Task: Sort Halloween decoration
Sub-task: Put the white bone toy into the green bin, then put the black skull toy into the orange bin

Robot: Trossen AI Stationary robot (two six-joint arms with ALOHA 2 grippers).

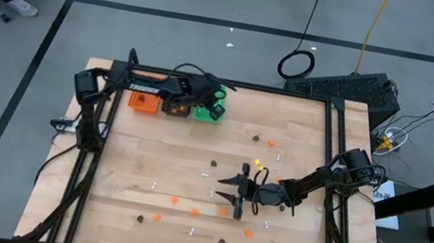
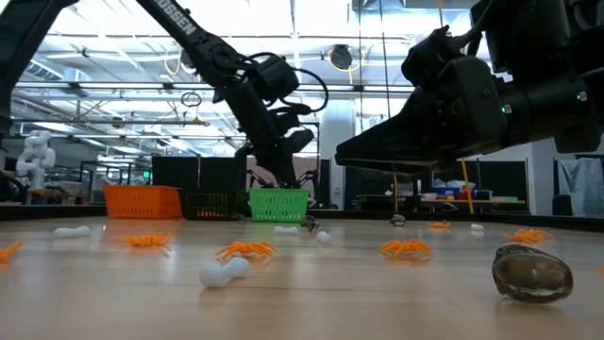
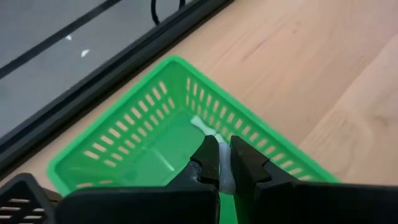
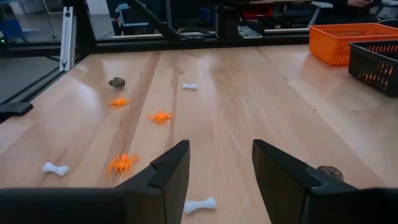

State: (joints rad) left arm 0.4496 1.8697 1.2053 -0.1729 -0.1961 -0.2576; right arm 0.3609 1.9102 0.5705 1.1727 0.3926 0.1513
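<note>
Tiny Halloween trinkets lie scattered on the wooden table: orange spiders (image 4: 123, 163), white bone sticks (image 4: 55, 168) and dark brown blobs (image 2: 532, 272). My left gripper (image 3: 224, 142) hangs over the green tray (image 3: 140, 149) at the far left, shut on a white stick. My right gripper (image 4: 217, 152) stands open low over the table's middle (image 1: 234, 189), its fingers level. A white stick (image 4: 200, 204) lies on the table below the gap between its fingers, untouched. My left gripper pinches a white stick (image 3: 225, 180) between its two fingers, slanting down from above. One end of the stick (image 3: 204, 126) pokes out past the fingertips. The stick is lifted clear, over the inside of the green tray.
An orange tray (image 1: 143, 102) and a black tray (image 1: 175, 107) stand in a row with the green one (image 1: 208, 111) along the far edge. A black frame rail (image 3: 93, 93) runs just behind them. Bare wood lies between the trays and the scattered trinkets.
</note>
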